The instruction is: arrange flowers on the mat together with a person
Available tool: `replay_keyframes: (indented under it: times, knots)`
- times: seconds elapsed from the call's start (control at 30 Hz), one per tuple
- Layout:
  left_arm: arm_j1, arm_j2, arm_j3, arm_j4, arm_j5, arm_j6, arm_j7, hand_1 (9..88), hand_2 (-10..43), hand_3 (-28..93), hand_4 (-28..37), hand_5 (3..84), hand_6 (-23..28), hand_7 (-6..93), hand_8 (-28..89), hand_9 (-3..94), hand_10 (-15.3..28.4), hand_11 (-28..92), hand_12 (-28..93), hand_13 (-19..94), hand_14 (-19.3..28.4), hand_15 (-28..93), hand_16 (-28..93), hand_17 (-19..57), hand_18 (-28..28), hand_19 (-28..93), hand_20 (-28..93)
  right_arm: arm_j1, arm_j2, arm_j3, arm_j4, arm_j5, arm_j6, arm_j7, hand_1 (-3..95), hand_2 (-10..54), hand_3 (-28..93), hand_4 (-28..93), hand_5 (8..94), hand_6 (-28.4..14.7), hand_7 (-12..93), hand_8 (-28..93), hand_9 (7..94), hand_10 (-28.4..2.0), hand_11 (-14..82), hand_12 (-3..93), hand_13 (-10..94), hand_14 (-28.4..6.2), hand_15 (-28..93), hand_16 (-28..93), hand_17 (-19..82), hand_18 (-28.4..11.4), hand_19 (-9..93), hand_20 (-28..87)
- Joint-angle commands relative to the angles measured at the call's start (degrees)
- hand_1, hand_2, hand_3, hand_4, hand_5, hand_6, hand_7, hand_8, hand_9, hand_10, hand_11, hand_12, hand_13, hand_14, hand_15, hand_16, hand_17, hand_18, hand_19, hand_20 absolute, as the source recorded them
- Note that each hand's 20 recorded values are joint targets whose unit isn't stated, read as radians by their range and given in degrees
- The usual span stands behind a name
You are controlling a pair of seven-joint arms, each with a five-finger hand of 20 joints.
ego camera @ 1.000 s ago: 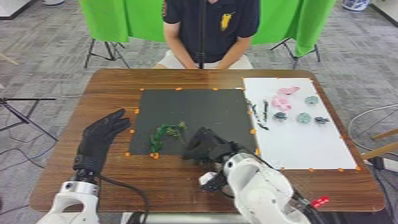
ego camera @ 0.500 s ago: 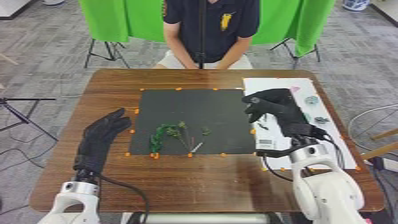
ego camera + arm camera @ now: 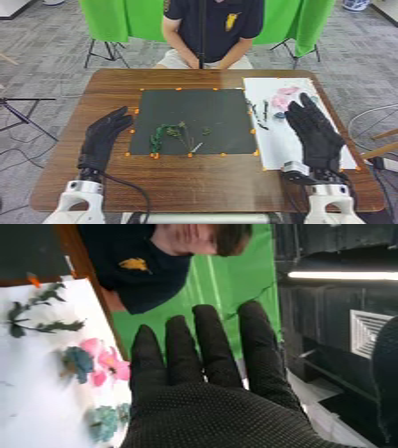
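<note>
The dark mat [image 3: 209, 107] lies on the table [image 3: 213, 185], with the white sheet [image 3: 274, 145] along its right side. On the near left part of the mat, a curled green vine [image 3: 158, 140] is placed beside a thin-stemmed sprig [image 3: 181, 125]. A small green sprig [image 3: 206, 131] lies to the right of that stem, and a short white piece [image 3: 196, 147] lies at the near end of the stem. The left hand [image 3: 108, 129] is positioned just left of the mat, fingers partly bent and directed toward the mat. The right hand [image 3: 313, 131] is positioned above the white sheet, fingers extended and slightly spread, palm unloaded. Dark leafy sprigs [image 3: 259, 115] lie along the mat side of the sheet. Pink flowers [image 3: 282, 102] lie farther right, near a blue-grey succulent [image 3: 78, 363]. In the right wrist view, pale green succulents [image 3: 105, 419] are located near the pink flowers. The left hand is held above the table.
</note>
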Motion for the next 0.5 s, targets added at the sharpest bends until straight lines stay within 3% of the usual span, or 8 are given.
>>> replay_keyframes:
  times: [0.03, 0.2, 0.5]
  knots:
    - [0.0, 0.19, 0.06, 0.44, 0.04, -0.36, -0.87, 24.6, -2.1, 64, -20.5, 46.3, 5.2, 10.3, -6, 46.4, 14.1, 16, 13, 37, 17.2, 11, 3, 4.2, 12.8, 9, 17, -0.8, -0.3, -0.4, -0.9, 0.2, 1.7, -1.7, 4.4, -2.5, 80, -20, 37.9, -0.5, 8, -8, 38.8, -14.5, 3.7, 9.7, 28, -10.4, 7, 10, 16, -10.6, 1, 22]
    - [-0.1, 0.07, 0.34, 0.58, 0.12, -0.61, -0.19, 24.7, -2.1, 64, -20.5, 46.4, 5.1, 10.5, -6, 46.4, 13.9, 16, 13, 37, 17.1, 11, 3, 4.2, 12.7, 9, 17, -0.8, 0.1, 0.0, -0.6, 0.0, 0.6, -1.8, 5.1, -2.5, 81, -20, 39.0, -0.7, 9, -9, 40.0, -14.6, 3.9, 9.6, 29, -11.0, 8, 9, 16, -10.9, 1, 23]
    - [0.4, -0.11, 0.0, 0.35, -0.02, -0.51, -0.34, 24.6, -2.1, 64, -20.6, 46.4, 5.2, 10.4, -6, 46.3, 13.8, 16, 13, 37, 17.1, 11, 3, 4.3, 12.7, 9, 17, -1.2, -0.5, 0.4, -0.7, -0.9, -0.2, -1.1, 8.6, -5.7, 81, -20, 42.7, -1.3, 10, -9, 42.5, -14.8, 4.6, 10.1, 32, -11.1, 10, 9, 17, -11.6, 1, 24]
